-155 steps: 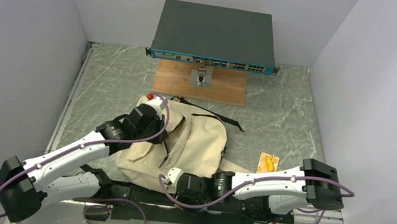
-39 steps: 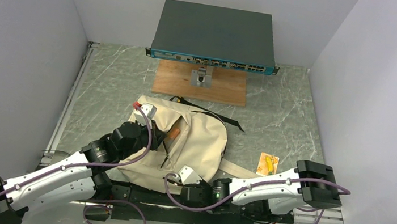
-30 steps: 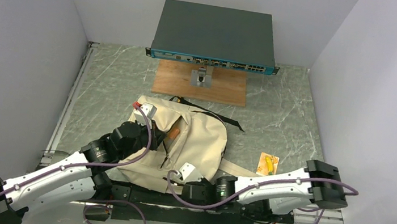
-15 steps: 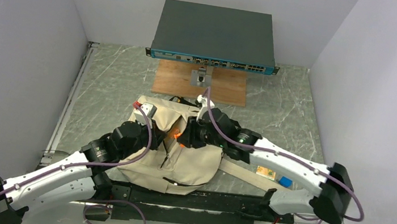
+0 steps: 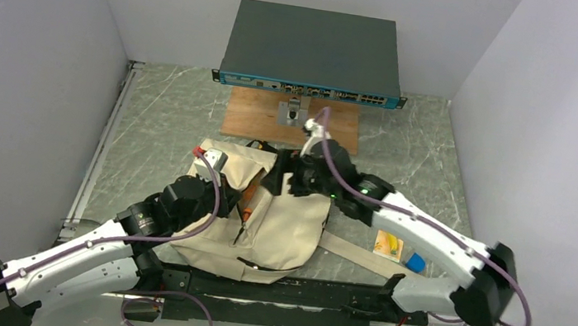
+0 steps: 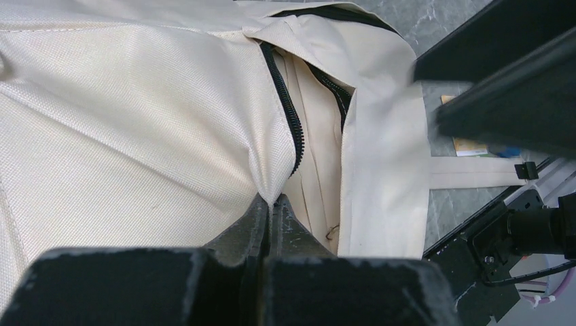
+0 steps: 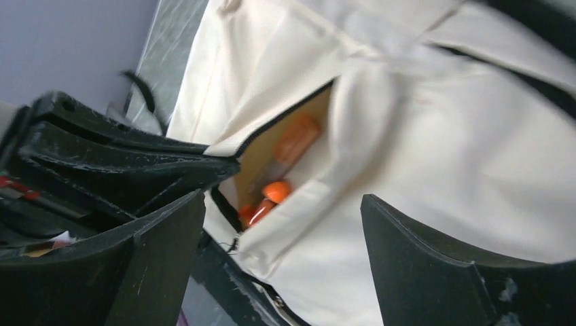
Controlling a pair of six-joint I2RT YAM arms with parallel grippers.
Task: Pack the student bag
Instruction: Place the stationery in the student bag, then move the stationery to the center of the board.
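The left gripper (image 6: 272,202) is clenched on the zipper edge of the student bag (image 5: 291,221), pinching the canvas so the pocket mouth gapes (my reading: it props the opening for the other arm). The right gripper (image 7: 282,207) hangs over that mouth, jaws spread wide, nothing between them. The bag lies flat on the table (image 5: 168,107), near the arm bases. The right wrist view shows orange items (image 7: 291,146) inside, which the left wrist view misses. The top and left wrist views show a card (image 5: 386,243) and a blue object (image 5: 415,262) beside the bag.
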